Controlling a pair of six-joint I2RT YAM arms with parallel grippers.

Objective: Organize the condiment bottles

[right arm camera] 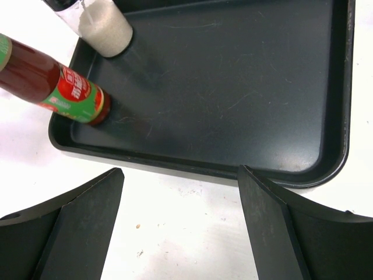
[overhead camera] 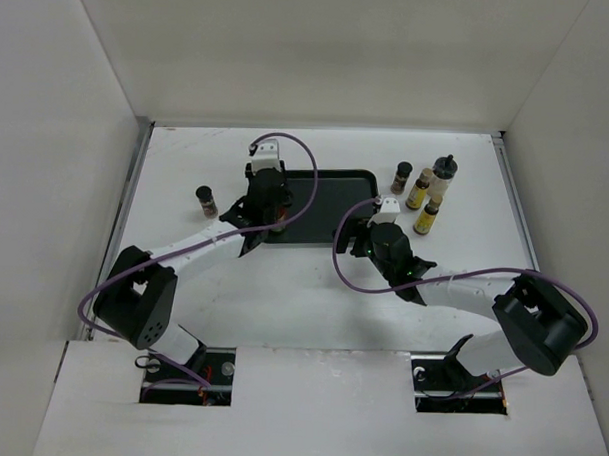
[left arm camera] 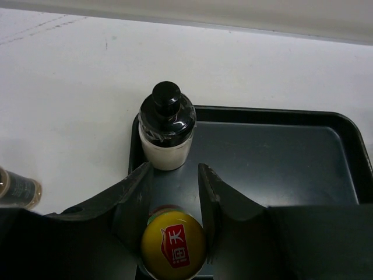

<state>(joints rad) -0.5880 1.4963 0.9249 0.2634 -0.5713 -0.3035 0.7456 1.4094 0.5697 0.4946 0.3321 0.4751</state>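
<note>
red-green bottle [left arm camera: 173, 245] stands upright in the near-left corner of the tray [right arm camera: 233, 87], long axis vertical, base looks down on the tray floor (the lean in the right wrist view is just perspective). Pale black-capped bottle [left arm camera: 167, 125] stands just behind it, in the far-left corner, apart from it

Left hand [left arm camera: 173, 175] reaches in nearly level at the bottle's top, clamped tight with the yellow cap between its fingers, so the bottle is right in front of the palm. My read: this is the placing step, and what's left is to let go and lift straight up without clipping the pale one

Right hand [right arm camera: 180, 172] is wide open with nothing in it, hovering over bare desk [overhead camera: 282, 297] just off the tray's near edge, pointed at the tray

Leftovers on the desk: short brown bottle [overhead camera: 205, 200] just left of the tray, nearer the left arm – cluster of four bottles [overhead camera: 420, 189] off the tray's right end, all upright, nearer the right arm. Roughly two of seven in, I'd guess
</note>
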